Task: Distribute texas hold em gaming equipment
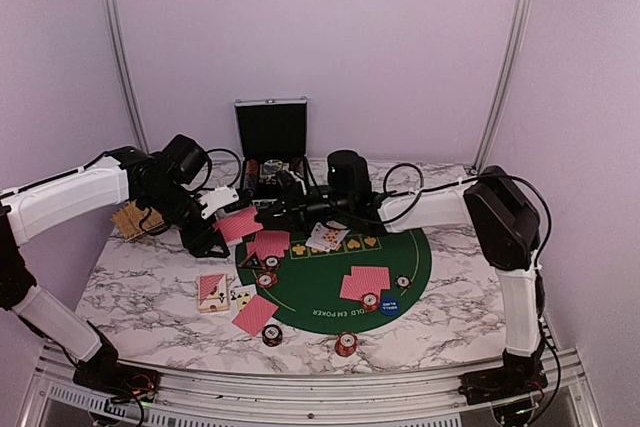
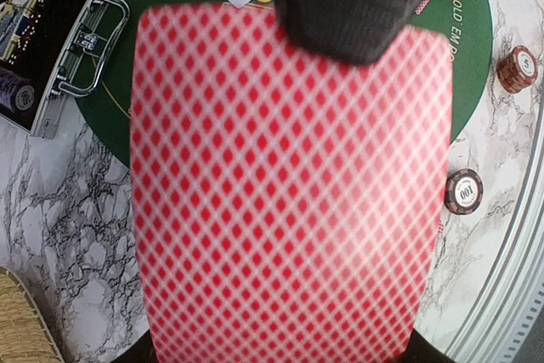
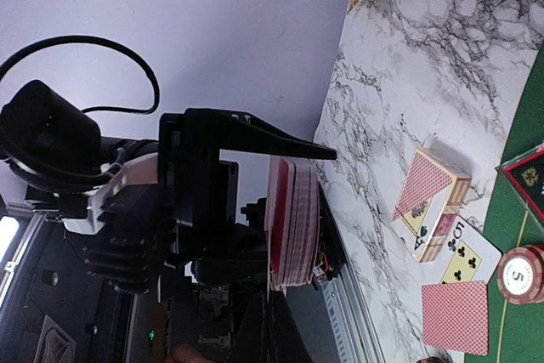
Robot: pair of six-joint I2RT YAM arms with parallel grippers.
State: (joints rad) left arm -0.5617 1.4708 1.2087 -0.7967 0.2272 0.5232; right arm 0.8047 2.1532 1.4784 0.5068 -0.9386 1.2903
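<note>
My left gripper (image 1: 232, 217) is shut on a deck of red-backed playing cards (image 2: 285, 193), held above the table's left side. My right gripper (image 3: 285, 299) reaches across from the right. Its dark fingers (image 2: 340, 6) are shut on the far edge of the deck's top card (image 3: 276, 210), which stands slightly off the stack. On the green poker mat (image 1: 410, 262) lie face-down cards (image 1: 365, 282), face-up cards (image 1: 328, 237), striped chips (image 1: 267, 279) and a blue disc (image 1: 388, 305). A black triangular marker (image 3: 527, 180) sits at the mat's left edge.
The open silver-edged case (image 1: 271, 142) stands at the back and the woven tray (image 1: 135, 219) at the left. On the marble lie a card box (image 1: 212, 292), a face-down card (image 1: 254, 314) and two chips (image 1: 346, 344) near the front edge.
</note>
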